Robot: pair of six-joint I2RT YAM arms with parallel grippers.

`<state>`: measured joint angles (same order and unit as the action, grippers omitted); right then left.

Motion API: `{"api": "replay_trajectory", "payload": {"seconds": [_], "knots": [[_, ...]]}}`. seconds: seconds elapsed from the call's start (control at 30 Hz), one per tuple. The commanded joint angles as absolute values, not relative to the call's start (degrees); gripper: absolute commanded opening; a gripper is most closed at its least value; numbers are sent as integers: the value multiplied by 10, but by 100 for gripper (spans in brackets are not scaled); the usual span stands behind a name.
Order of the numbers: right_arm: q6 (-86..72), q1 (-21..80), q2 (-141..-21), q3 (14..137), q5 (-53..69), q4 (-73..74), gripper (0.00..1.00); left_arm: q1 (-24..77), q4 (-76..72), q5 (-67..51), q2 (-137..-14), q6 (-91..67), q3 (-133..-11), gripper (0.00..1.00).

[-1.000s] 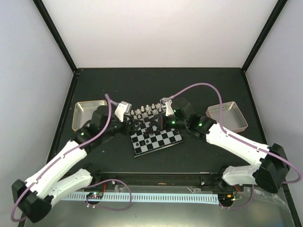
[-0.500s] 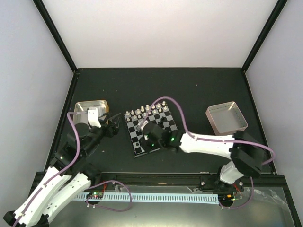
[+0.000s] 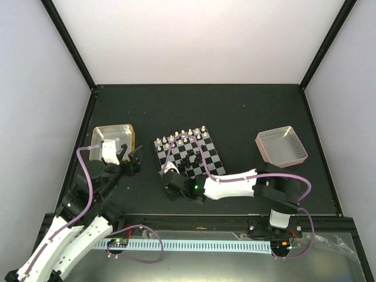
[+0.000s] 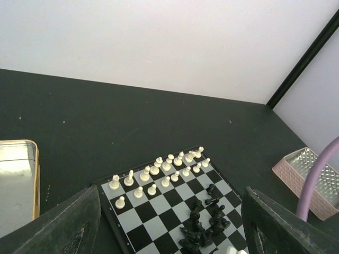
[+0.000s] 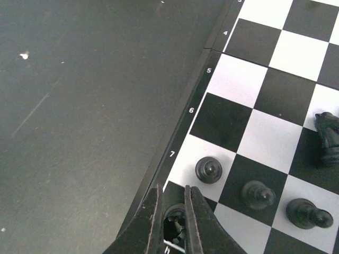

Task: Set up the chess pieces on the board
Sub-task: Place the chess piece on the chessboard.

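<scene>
The board [image 3: 210, 164] lies mid-table with white chess pieces [image 3: 182, 137] in two rows along its far side. Black chess pieces [image 4: 209, 225] lie in a loose heap near the board's middle. Three black pawns [image 5: 208, 169] stand in the row marked 7. My right gripper [image 5: 172, 193] is down at the board's near left corner [image 3: 170, 181], shut on a black piece [image 5: 175, 226] over the corner square. My left gripper [image 4: 172, 201] is open and holds nothing. It hangs left of the board [image 3: 134, 160], looking across it.
A shallow metal tray [image 3: 111, 134] sits behind the left gripper. A pink tray [image 3: 281, 147] stands at the right of the table. A fallen black knight [image 5: 328, 129] lies a few squares from the right gripper. A dark rail runs along the table's near edge.
The right arm swung from the board's far right side to its near left corner. The left arm drew back off the board toward the metal tray, its jaws opening a little wider.
</scene>
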<state>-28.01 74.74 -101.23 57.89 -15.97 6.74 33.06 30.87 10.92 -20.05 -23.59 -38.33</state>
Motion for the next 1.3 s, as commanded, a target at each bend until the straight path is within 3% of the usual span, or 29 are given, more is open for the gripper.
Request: {"api": "replay_trajectory", "payload": {"seconds": [0.0,0.83,1.27], "knots": [[-317,755,-1035,596,-221,33,1,328,325,120,-187,-220,-387,74],[-353,757,-1020,571,-205,60,6,328,324,113,-179,-221,-385,75],[-367,756,-1007,583,-184,77,23,328,323,110,-188,-225,-383,75]]}}
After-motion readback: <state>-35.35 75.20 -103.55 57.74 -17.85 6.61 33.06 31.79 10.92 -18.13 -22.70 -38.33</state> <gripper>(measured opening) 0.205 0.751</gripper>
